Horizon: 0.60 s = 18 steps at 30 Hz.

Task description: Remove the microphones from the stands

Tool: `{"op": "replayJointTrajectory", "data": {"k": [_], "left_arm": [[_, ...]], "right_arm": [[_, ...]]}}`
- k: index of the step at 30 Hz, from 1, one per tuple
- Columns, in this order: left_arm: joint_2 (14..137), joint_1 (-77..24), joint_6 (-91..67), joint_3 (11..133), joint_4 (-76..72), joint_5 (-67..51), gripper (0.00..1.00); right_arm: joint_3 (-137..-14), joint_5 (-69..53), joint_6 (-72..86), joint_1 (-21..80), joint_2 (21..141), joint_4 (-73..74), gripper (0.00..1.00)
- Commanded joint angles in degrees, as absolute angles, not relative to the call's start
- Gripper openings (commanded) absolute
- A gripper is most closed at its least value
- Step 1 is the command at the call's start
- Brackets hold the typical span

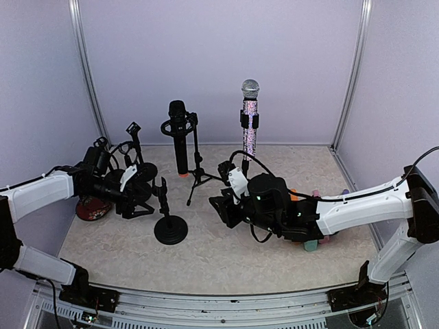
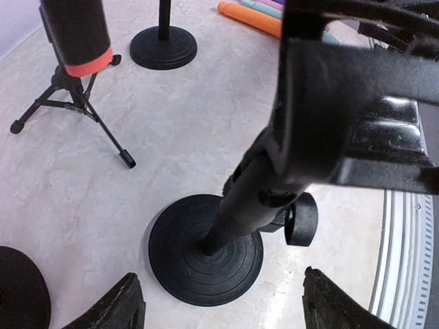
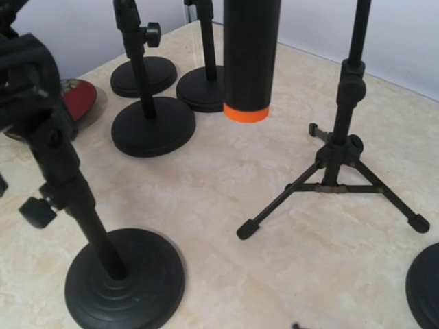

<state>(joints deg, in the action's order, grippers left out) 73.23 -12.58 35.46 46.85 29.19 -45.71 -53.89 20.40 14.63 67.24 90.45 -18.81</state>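
Note:
A black microphone (image 1: 180, 137) with an orange ring at its bottom end stands upright in a clip on a black tripod stand (image 1: 197, 175). It also shows in the left wrist view (image 2: 75, 34) and the right wrist view (image 3: 250, 55). A glittery microphone (image 1: 250, 123) with a silver head stands in a second stand behind my right arm. My left gripper (image 1: 145, 199) (image 2: 223, 305) is open and empty, just left of an empty round-base stand (image 1: 170, 229) (image 2: 206, 247). My right gripper (image 1: 223, 209) looks open and empty, well above the table, in front of the tripod (image 3: 339, 164).
Several empty round-base stands (image 3: 152, 127) cluster at the left, beside a red disc (image 1: 92, 209). Coloured markers (image 2: 254, 14) lie under my right arm (image 1: 310, 241). Purple walls close in the table at the back and sides.

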Motion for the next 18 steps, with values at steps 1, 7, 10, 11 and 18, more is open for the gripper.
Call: {"op": "replayJointTrajectory", "data": {"k": [1,7,10,11,18], "left_arm": [[73.0,-16.4,33.6,45.8,23.1,-46.0,0.79],[73.2,-16.7,29.5,50.9,23.2,-46.5,0.81],[72.8,-15.7,31.0,53.8,26.9,-47.5,0.80],[72.7,-15.3,32.9,54.8,28.8,-48.0,0.80],[71.2,-14.7,36.9,60.5,37.8,-49.3,0.82]], "right_arm": [[-55.0,20.7,14.9,67.8,90.0,-17.6,0.42],[-53.8,21.2,16.2,67.8,88.9,-17.1,0.42],[-53.2,21.4,16.5,67.8,88.4,-16.8,0.41],[-53.2,21.5,16.5,67.8,88.4,-16.6,0.41],[-53.6,21.5,15.6,67.8,89.1,-17.1,0.40]]}}
